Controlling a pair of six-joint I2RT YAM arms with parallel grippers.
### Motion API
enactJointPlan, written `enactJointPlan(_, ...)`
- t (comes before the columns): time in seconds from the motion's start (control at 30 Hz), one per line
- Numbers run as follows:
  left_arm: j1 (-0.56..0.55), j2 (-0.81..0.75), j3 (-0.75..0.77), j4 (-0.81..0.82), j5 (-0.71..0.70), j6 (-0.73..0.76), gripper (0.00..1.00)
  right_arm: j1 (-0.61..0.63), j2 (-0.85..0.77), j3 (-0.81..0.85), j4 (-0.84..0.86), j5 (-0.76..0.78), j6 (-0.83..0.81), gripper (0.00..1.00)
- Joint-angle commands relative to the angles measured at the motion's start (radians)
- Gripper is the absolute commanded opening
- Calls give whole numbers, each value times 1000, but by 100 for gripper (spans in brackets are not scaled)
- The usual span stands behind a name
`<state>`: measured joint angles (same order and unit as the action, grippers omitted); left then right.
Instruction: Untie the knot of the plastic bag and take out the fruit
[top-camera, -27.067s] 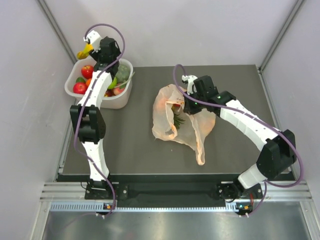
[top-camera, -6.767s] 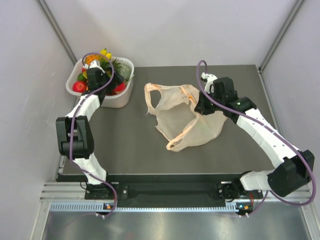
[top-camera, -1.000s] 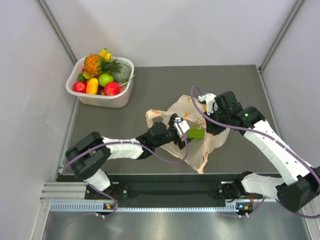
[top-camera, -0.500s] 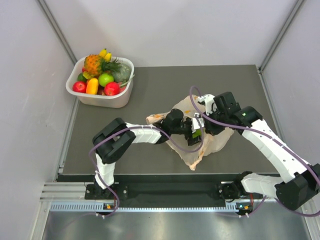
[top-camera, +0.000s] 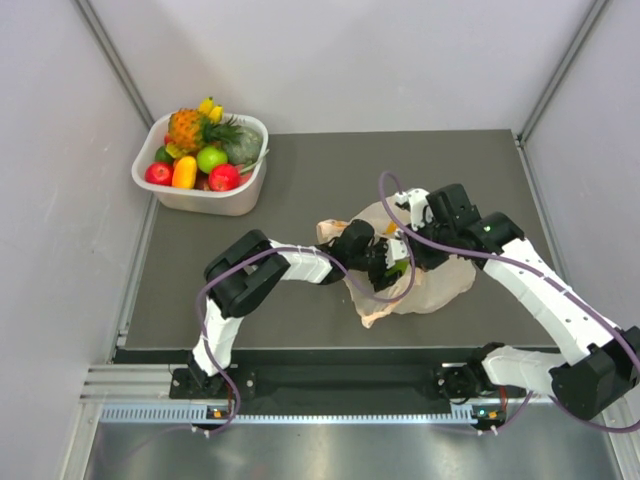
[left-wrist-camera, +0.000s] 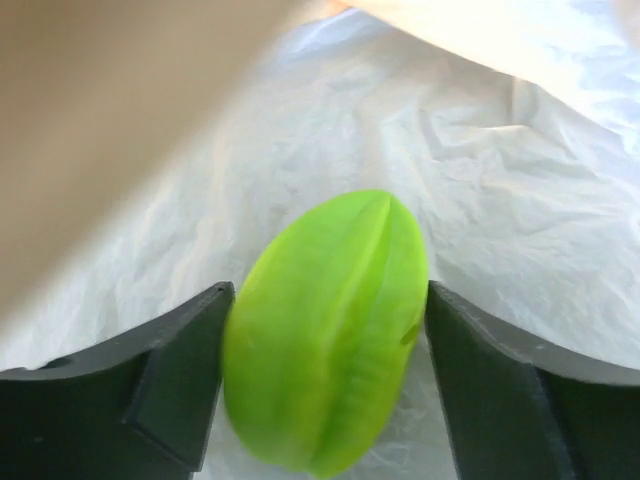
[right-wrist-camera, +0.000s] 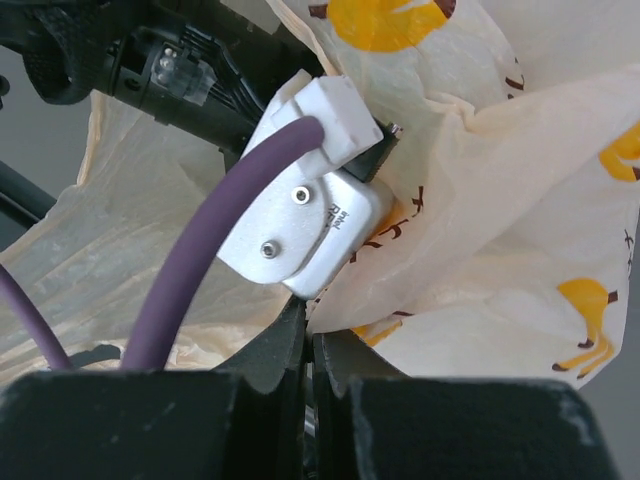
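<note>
The peach-orange plastic bag (top-camera: 440, 285) lies crumpled right of the table's middle. My left gripper (top-camera: 393, 266) reaches into its mouth from the left. In the left wrist view its jaws (left-wrist-camera: 328, 300) are on both sides of a bright green ridged fruit (left-wrist-camera: 325, 330) lying on the bag's pale film (left-wrist-camera: 500, 200). My right gripper (right-wrist-camera: 312, 335) is shut on a fold of the printed bag film (right-wrist-camera: 480, 200), holding the bag's upper edge beside the left wrist's camera housing (right-wrist-camera: 310, 225). From above, the right gripper (top-camera: 424, 256) sits just right of the green fruit (top-camera: 399, 268). The knot is out of view.
A white tub (top-camera: 228, 206) stands at the back left, piled with fruit: a pineapple (top-camera: 185, 128), a green apple (top-camera: 211, 158), red pieces and a yellow-orange one. Both arms cross close together over the bag. Grey walls flank the table.
My left arm has pushed farther right into the bag and its jaws are starting to close around the green fruit. The bag has bunched up toward the right.
</note>
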<state>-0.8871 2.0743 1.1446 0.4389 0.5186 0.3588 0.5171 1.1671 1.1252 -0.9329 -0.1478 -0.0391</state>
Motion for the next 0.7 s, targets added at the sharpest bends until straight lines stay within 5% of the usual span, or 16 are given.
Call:
enactJointPlan(0.0,-12,-5,6,14,11,-10,73,18,-12,7,89,-42,24,0)
enactJointPlan(0.1,-10,-43,-2,-2,24,-34,39,17,-20,1,91,-26,28,0)
enactJointPlan(0.13,-12,-74,-20,10,24,-41,18,17,-20,2,92,-22,27,0)
enactJointPlan(0.27,-18,-196,-112,83,-32,-115,1,17,-30,-18,100,20,33,0)
enactJointPlan(0.67,-84,-618,-453,175,-393,-299,0,12,-32,-38,118,140,90,0)
